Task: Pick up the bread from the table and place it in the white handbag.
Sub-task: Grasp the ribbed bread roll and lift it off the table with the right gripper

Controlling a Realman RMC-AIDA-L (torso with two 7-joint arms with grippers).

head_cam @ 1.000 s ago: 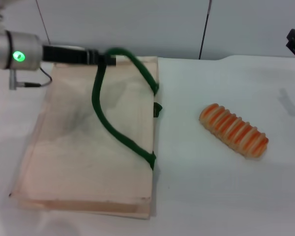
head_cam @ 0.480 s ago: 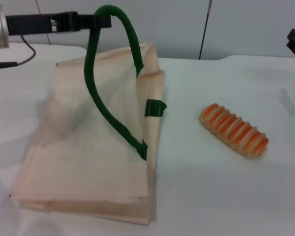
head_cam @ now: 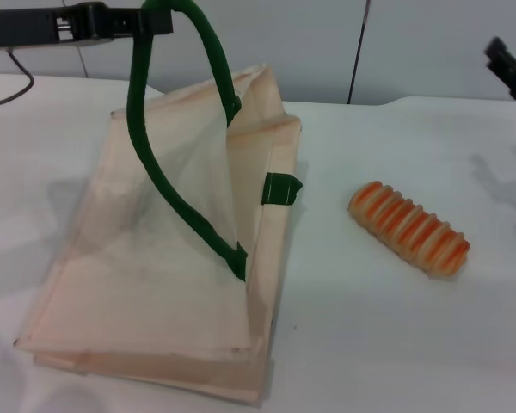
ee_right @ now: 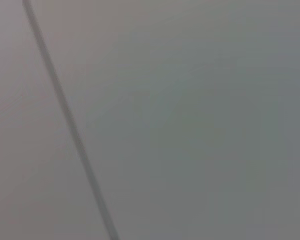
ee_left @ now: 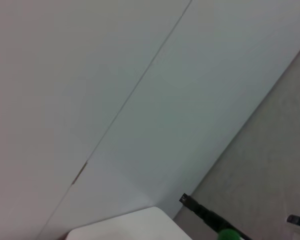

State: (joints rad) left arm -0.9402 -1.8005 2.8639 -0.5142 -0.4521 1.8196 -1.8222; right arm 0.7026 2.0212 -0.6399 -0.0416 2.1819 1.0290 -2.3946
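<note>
Head view — bread (head_cam: 408, 227) beside white handbag (head_cam: 155, 284).

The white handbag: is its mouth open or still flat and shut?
Partly open. The left tool lifts one green handle, raising the upper layer of the white handbag off the lower one.

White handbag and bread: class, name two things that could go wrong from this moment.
1. The left tool lifts the white handbag by one green handle only; the mouth gapes just narrowly and may sag shut.
2. The bread lies apart on the table, slanted; the right tool, far off at the edge, could misalign its grasp.
</note>
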